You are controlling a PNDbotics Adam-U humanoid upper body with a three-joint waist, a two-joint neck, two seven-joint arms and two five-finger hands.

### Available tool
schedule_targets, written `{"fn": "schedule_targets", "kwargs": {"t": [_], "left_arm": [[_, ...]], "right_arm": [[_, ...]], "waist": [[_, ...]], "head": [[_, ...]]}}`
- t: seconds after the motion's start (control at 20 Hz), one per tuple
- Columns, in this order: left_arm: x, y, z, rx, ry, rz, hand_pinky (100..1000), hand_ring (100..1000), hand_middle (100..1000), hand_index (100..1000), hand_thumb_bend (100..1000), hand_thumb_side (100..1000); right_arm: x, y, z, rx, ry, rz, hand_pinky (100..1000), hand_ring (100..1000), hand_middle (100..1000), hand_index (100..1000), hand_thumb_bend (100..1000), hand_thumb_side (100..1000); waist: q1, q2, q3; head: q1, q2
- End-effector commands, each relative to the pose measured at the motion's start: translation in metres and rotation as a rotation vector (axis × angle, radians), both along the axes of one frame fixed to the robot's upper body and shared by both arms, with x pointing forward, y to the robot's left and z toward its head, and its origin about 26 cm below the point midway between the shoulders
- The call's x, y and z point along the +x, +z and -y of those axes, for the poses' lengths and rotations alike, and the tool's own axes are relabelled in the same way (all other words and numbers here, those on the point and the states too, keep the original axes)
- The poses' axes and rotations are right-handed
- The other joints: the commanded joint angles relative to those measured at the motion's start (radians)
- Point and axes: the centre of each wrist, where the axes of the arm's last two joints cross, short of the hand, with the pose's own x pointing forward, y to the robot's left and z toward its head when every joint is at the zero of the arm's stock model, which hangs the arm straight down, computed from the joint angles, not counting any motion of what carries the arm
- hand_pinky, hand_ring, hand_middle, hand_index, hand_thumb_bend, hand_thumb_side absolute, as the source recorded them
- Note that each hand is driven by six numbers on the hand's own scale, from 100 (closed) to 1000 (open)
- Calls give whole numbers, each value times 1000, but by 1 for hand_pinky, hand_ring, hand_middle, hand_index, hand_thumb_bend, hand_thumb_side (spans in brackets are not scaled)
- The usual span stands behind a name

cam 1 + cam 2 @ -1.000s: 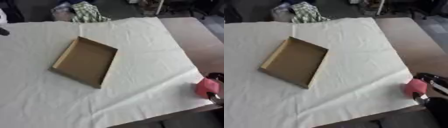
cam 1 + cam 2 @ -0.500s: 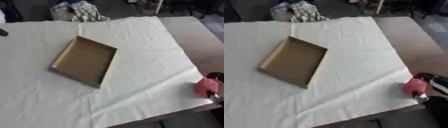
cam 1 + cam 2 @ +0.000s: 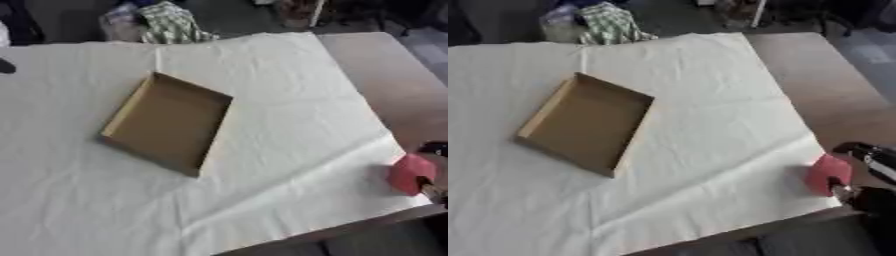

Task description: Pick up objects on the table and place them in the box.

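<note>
Because the box (image 3: 584, 122) lies open and well apart, the right hand (image 3: 870, 176), curled round a red block (image 3: 829, 174), holds it at the desk (image 3: 815, 85) edge.

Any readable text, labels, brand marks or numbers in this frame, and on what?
None can be read.
Cardboard box: plain brown, no print visible.
Red object at the right hand: no label made out.
White cloth: unmarked.
Checked fabric beyond the table: pattern only, no lettering.
</note>
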Motion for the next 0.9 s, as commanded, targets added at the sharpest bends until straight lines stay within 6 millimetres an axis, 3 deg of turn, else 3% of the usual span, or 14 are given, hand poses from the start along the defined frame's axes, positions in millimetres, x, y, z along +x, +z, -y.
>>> {"fn": "schedule_targets", "kwargs": {"t": [0.05,0.45,0.9], "left_arm": [[-2,7,2,10,-9,29,563,715,699,766,100,660],[-2,7,3,12,-14,29,563,716,700,765,100,659],[-2,6,3,16,-17,25,563,716,701,765,100,659]], "right_arm": [[3,8,7,-19,-12,13,967,1000,1000,1000,107,645],[5,4,19,4,-17,-17,972,1000,1000,1000,108,746],[7,0,25,22,-10,-40,971,1000,1000,1000,114,771]], "waist": [[0,-8,0],[-1,-6,2],[-2,-5,3]], "head": [[-4,-7],[-8,-8],[-10,-8]]}}
